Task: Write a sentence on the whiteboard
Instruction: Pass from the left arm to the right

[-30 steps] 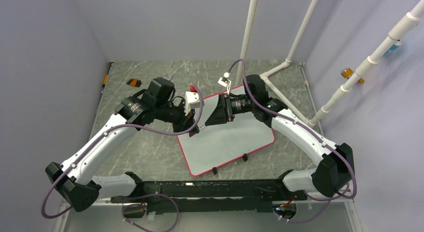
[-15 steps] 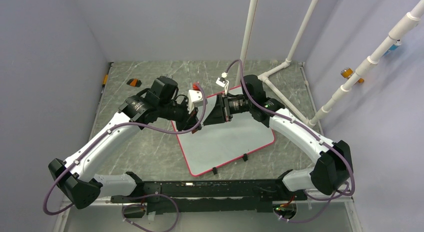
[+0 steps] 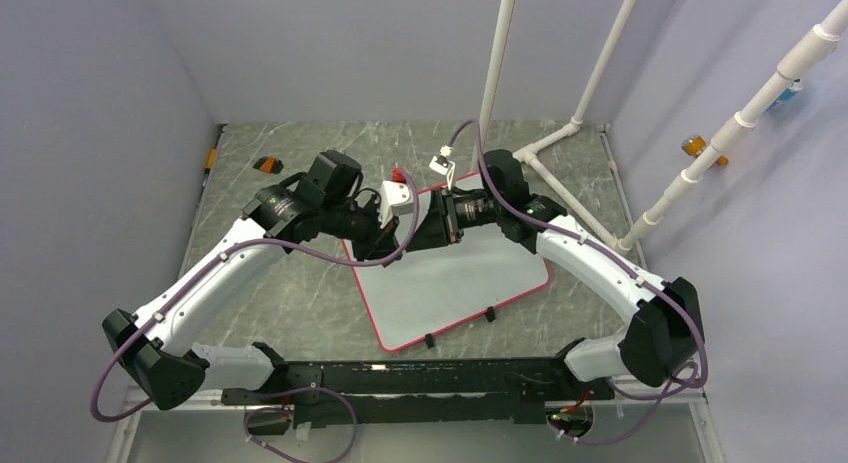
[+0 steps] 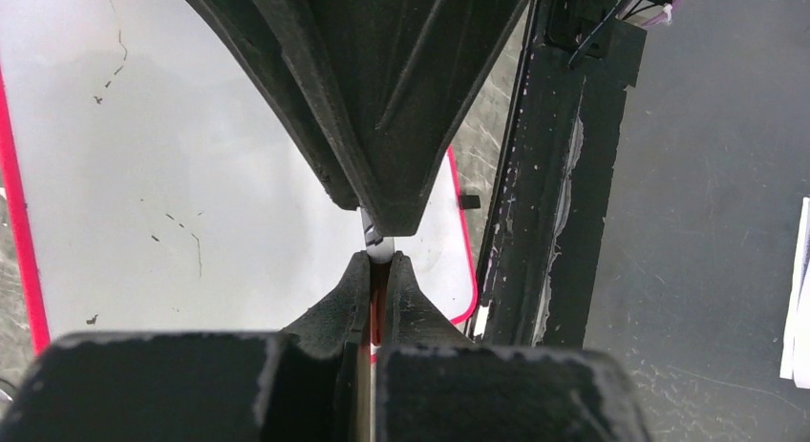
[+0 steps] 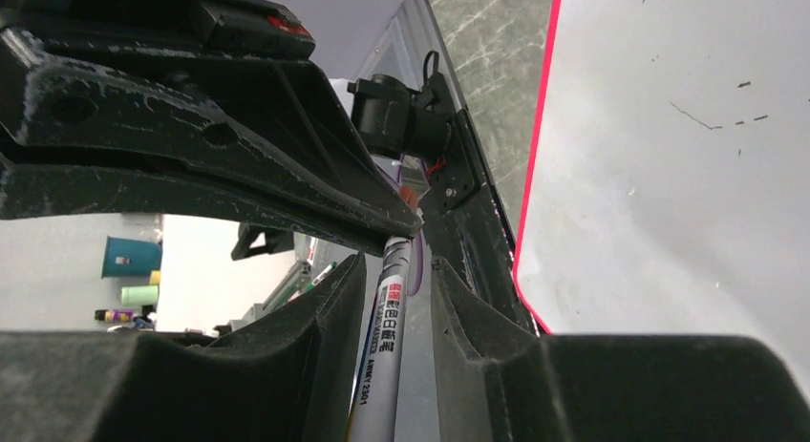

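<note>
The whiteboard (image 3: pixel 460 283) lies flat mid-table, white with a thin red frame and two black clips (image 3: pixel 490 315) on its near edge. No sentence shows on it, only a few small dark specks (image 4: pixel 177 218). Both grippers meet tip to tip above its far-left corner. My left gripper (image 3: pixel 386 249) (image 4: pixel 380 263) is shut on the red end of a white marker (image 4: pixel 379 245). My right gripper (image 3: pixel 416 237) (image 5: pixel 396 263) has its jaws apart around the marker's printed barrel (image 5: pixel 387 337), which rests against one finger with a gap to the other. The board also shows in the right wrist view (image 5: pixel 669 175).
White pipes (image 3: pixel 590 103) rise at the back right. A small orange object (image 3: pixel 267 164) lies at the far left of the table and another (image 3: pixel 693 144) is on the right wall. A black rail (image 3: pixel 400 373) runs along the near edge.
My left wrist has shifted right and farther back, bringing its fingers closer against the right gripper. The right gripper has edged slightly left. The board has not moved.
</note>
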Controlling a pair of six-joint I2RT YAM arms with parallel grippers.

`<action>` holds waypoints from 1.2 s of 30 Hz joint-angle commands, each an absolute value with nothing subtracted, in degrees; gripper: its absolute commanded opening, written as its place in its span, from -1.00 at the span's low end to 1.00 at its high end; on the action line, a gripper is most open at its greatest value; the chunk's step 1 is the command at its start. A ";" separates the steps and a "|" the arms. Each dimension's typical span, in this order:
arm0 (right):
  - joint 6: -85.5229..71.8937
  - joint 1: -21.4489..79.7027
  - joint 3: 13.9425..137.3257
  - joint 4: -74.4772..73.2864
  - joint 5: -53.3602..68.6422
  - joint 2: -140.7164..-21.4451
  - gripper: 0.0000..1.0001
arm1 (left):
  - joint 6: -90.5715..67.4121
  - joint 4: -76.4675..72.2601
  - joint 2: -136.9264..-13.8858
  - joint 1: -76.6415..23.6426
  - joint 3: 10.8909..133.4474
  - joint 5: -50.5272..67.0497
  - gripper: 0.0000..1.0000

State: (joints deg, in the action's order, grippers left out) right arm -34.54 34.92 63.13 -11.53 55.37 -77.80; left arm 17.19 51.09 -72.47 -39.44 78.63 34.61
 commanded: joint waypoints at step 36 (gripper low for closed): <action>-31.43 37.35 67.02 -14.08 55.34 -79.62 -0.81 | 18.78 49.06 -71.51 -40.95 81.39 33.26 -1.00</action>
State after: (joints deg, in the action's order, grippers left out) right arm -32.21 36.16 64.62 -14.17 55.05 -79.09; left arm 17.87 53.43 -72.60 -40.49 78.76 32.67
